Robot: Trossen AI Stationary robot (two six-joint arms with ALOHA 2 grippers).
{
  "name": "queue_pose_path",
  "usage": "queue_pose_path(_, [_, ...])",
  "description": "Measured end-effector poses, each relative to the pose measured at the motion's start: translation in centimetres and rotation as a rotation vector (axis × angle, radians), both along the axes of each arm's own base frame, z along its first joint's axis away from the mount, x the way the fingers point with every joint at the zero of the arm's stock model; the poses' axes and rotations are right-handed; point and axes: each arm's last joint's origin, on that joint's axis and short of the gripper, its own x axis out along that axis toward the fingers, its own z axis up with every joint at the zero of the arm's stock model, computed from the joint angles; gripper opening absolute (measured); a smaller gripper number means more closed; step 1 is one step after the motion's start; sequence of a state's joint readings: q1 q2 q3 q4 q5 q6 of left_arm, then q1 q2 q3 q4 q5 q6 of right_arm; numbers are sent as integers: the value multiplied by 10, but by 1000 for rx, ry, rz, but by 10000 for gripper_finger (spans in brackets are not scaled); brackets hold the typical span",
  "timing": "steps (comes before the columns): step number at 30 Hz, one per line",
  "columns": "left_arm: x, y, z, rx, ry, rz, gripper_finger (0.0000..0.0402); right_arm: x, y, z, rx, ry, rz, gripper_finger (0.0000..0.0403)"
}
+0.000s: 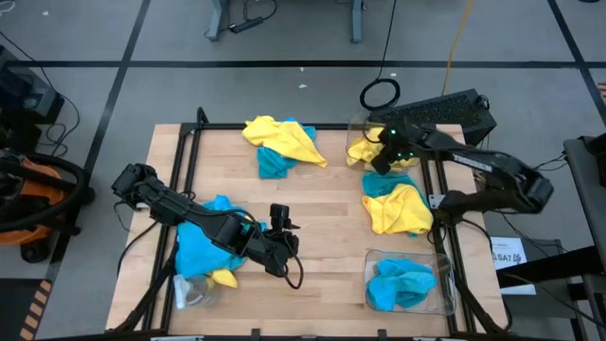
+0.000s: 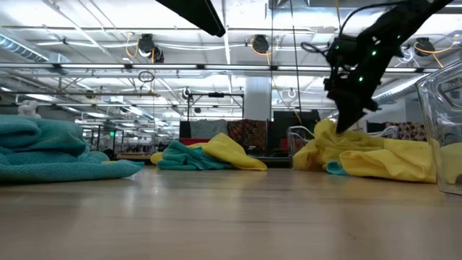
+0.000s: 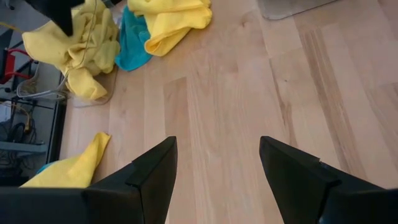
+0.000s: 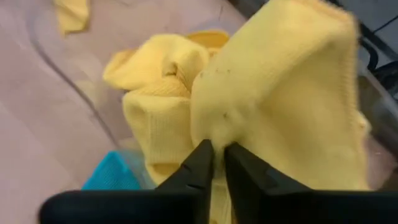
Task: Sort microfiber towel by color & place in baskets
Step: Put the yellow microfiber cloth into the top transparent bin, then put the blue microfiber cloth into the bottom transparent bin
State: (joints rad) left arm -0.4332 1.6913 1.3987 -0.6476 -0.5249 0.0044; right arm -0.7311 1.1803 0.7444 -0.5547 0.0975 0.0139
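Yellow and turquoise microfiber towels lie in heaps: one at the far middle (image 1: 279, 142), one at the right (image 1: 396, 204), one at the near left (image 1: 204, 246). A clear basket (image 1: 436, 298) at the near right holds turquoise towels. A second clear basket (image 3: 93, 99) at the far right holds yellow towels (image 1: 365, 152). My right gripper (image 1: 379, 163) stands over that basket, shut on a yellow towel (image 4: 280, 93). My left gripper (image 3: 217, 174) hangs open above bare wood near the table's middle. My right gripper pinches a raised fold of the yellow towel (image 4: 217, 140) between its two fingertips. The fingers come from above, slanting down toward the table's left side. The towel's lower part lies bunched on the other yellow towels (image 2: 361, 155) in the basket.
A small clear round object (image 1: 189, 289) lies by the near-left heap. Black rails (image 1: 189, 152) run along the table's left and right sides. Bare wood (image 1: 322, 218) lies open in the middle between the heaps.
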Motion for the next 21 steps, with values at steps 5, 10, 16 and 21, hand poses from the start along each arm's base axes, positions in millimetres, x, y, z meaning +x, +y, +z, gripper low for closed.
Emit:
queue_pose_path(5, [0,0,0,0,0,1,235,-14,14,22,-36,-80,19,99])
queue_pose_path(10, [-1,0,-1,2,8,2,235,-29,28,41,-78,-158,26,155])
queue_pose_path(16, [-6,3,-4,1,64,40,235,-42,47,60,-83,-322,110,188])
queue_pose_path(21, [-14,6,-9,-7,134,101,235,-47,64,71,-63,-435,231,191])
